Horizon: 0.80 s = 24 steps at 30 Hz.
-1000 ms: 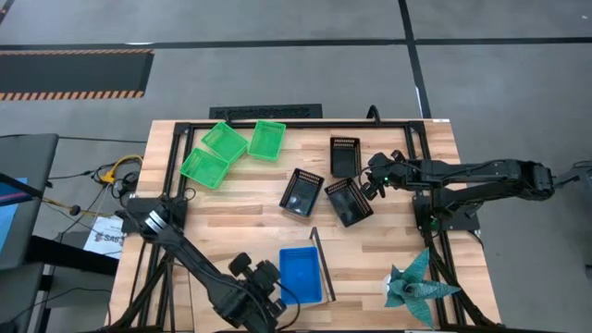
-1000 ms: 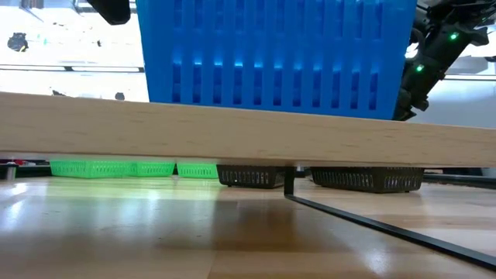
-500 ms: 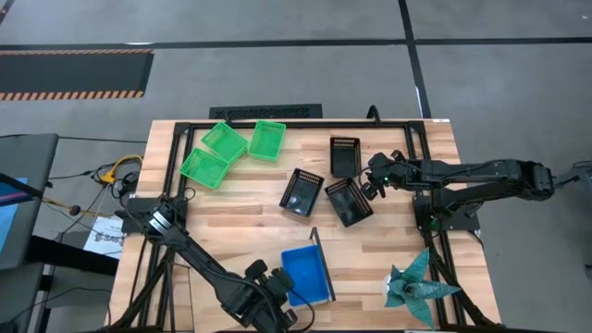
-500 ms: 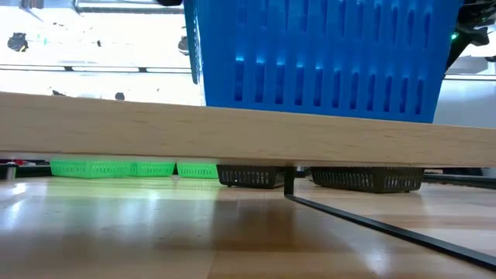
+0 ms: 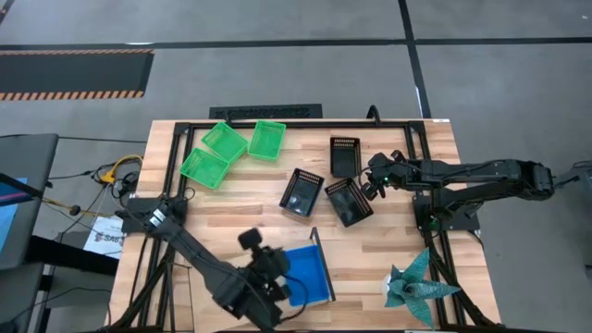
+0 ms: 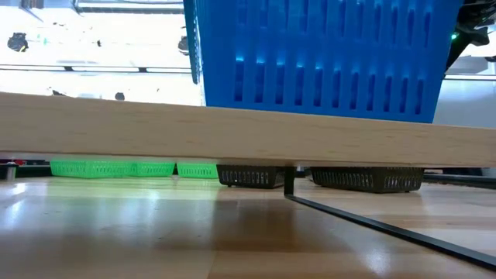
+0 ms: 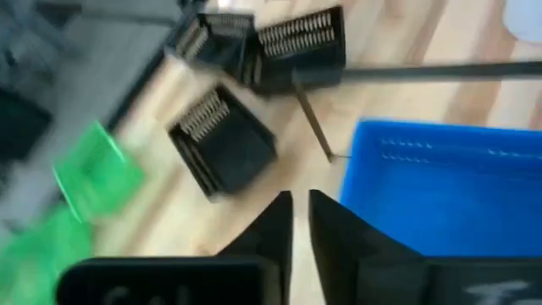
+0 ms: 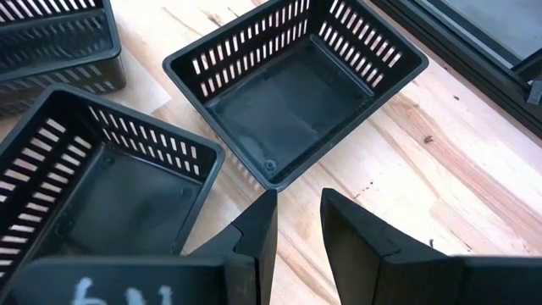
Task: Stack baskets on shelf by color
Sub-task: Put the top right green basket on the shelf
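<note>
Nine baskets are supposedly in play, but only seven can be counted from above. Three green baskets [image 5: 225, 141] are bunched up near the table's [image 5: 250, 231] back-left corner. Three black baskets [image 5: 302, 192] are scattered around the middle, toward the right edge.

The blue basket [image 5: 308, 275] is parked on the shelf [image 6: 248, 132] at the table's front edge, just beside the thin black upright [image 5: 320, 252]. In the low view it is seen sitting flat on the plank. Whether more blue ones are nested inside it can't be told.

The left gripper [image 7: 301, 203] is hung just off the blue basket's left side. Its fingers [image 7: 273, 227] are parted by a thin slit, and nothing is pinched between them.

The right gripper [image 5: 373, 178] is held over the table near the right edge, just beside the black baskets. Its fingers [image 8: 258, 224] are spread a bit, with only bare wood seen in the gap and nothing gripped.

A teal potted plant [image 5: 416, 282] is left by the front-right corner, well apart from the baskets.
</note>
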{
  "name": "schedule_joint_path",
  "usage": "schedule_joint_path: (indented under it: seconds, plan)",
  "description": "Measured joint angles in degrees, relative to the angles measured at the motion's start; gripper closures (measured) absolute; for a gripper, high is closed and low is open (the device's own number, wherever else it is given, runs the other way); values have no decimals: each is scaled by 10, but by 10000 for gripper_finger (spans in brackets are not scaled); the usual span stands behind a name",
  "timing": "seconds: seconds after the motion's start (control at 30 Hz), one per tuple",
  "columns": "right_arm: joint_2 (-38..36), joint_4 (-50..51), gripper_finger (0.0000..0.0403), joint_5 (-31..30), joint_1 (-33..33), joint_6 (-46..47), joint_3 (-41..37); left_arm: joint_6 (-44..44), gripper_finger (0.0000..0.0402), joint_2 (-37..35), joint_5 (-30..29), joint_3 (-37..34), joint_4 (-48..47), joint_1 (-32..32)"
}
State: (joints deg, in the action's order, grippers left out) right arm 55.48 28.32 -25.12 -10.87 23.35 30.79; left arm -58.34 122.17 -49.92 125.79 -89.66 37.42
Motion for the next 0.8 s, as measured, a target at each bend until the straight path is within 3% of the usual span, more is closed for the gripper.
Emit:
schedule_joint_path:
  seconds: [0.2, 0.37, 0.63, 0.8]
  plan:
    - [0, 2, 285, 0, 0, 0, 0, 164, 289, -13, 13, 0, -4, -96]
    - [0, 10, 285, 0, 0, 0, 0, 268, 240, -14, -9, -6, -3, -181]
    - [0, 23, 285, 0, 3, -15, 0, 357, 242, -93, 14, -19, -3, -292]
    - [0, 21, 285, 0, 3, -23, 0, 372, 261, -208, 22, -117, 28, -340]
